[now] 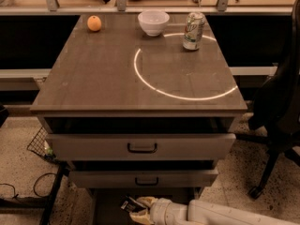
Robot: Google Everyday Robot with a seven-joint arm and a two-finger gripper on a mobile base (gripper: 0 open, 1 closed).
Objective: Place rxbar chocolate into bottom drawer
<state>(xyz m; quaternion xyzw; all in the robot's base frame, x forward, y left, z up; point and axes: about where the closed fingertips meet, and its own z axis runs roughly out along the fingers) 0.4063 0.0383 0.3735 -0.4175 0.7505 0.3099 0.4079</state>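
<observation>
One claw (139, 209), below the two upper drawers (140, 146), pinches the rxbar chocolate (130, 204), its length pointing leftward.

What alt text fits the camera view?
The gripper holds the rxbar at the frame's bottom edge, below the two handled drawers of a grey cabinet. On the cabinet top stand an orange, a white bowl and a green can.
</observation>
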